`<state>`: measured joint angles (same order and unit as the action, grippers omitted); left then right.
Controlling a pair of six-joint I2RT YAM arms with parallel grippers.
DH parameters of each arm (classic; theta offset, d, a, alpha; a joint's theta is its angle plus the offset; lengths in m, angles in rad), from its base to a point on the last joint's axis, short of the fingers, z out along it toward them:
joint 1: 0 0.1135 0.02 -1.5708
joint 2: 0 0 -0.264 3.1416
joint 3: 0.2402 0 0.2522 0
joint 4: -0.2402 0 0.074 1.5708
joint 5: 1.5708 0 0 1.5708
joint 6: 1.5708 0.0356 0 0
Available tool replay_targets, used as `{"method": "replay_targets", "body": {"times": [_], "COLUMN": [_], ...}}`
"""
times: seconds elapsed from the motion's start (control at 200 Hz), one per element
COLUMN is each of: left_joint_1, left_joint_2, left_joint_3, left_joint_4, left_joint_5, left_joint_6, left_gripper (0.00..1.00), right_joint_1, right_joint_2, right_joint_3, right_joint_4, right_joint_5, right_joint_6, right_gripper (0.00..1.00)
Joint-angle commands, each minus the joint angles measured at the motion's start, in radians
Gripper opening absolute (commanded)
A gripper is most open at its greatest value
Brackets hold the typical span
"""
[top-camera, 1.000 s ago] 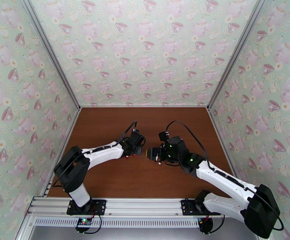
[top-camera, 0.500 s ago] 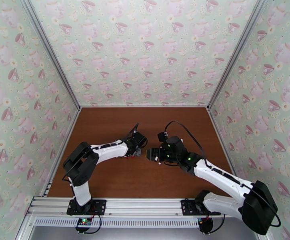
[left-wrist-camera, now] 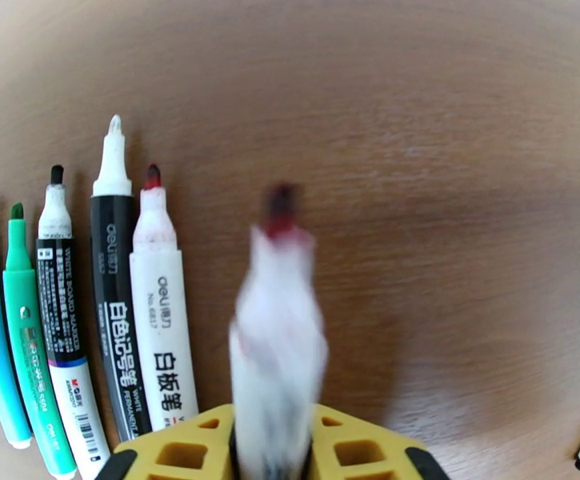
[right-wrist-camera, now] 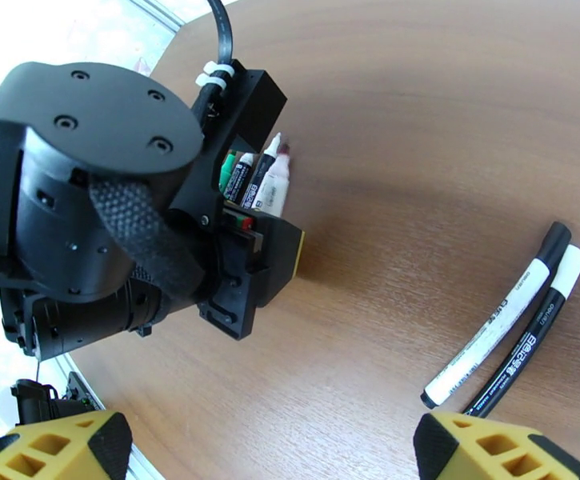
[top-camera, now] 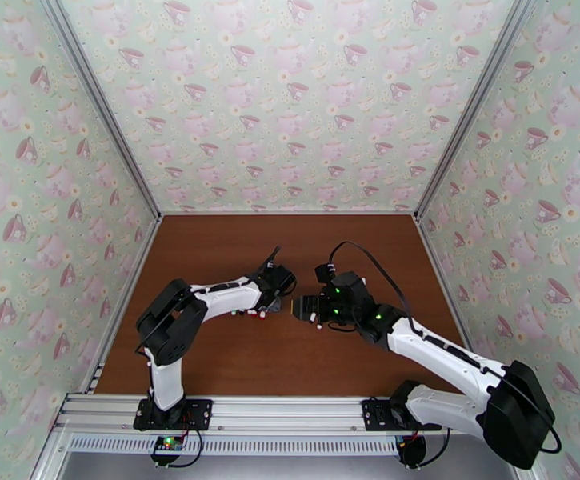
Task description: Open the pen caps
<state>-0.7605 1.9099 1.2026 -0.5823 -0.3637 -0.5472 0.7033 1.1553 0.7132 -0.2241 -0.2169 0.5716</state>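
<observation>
Five pens [left-wrist-camera: 114, 314] rowed | open table [left-wrist-camera: 450, 154] beyond tips | right tool [right-wrist-camera: 278, 442] spread

The top external camera is mounted high above and behind the arm bases [top-camera: 174, 414] and faces down and forward, covering the whole table [top-camera: 290, 370] from far off. The left wrist camera looks out past the left gripper [left-wrist-camera: 274, 454], low and close to the tabletop, at a row of pens [left-wrist-camera: 114, 330]. The right wrist camera looks past the right gripper [right-wrist-camera: 282, 450] from higher up, facing the left arm's wrist [right-wrist-camera: 90, 194]. Both wrist views share that row
</observation>
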Motion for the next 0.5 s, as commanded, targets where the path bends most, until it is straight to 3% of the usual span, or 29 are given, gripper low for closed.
{"method": "replay_targets", "body": {"times": [0.0, 0.205, 0.305, 0.496], "left_joint_1": [0.005, 0.005, 0.006, -0.002], "left_joint_2": [0.013, -0.027, -0.061, -0.181], "left_joint_3": [0.033, 0.046, 0.049, -0.012], "left_joint_4": [-0.027, -0.042, -0.045, 0.03], "left_joint_5": [-0.031, -0.036, -0.031, 0.065], "left_joint_6": [-0.017, -0.016, -0.013, 0.003], "left_gripper": [0.27, 0.31, 0.31, 0.31], "right_joint_1": [0.006, 0.007, 0.006, -0.011], "right_joint_2": [0.005, 0.002, -0.001, 0.009], "right_joint_3": [0.022, 0.006, 0.006, 0.004], "right_joint_4": [-0.026, -0.04, -0.084, -0.147], "right_joint_5": [0.018, 0.041, 0.11, 0.171], "right_joint_6": [-0.015, -0.016, 0.001, 0.05], "right_gripper": [1.0, 1.0, 1.0, 0.86]}}
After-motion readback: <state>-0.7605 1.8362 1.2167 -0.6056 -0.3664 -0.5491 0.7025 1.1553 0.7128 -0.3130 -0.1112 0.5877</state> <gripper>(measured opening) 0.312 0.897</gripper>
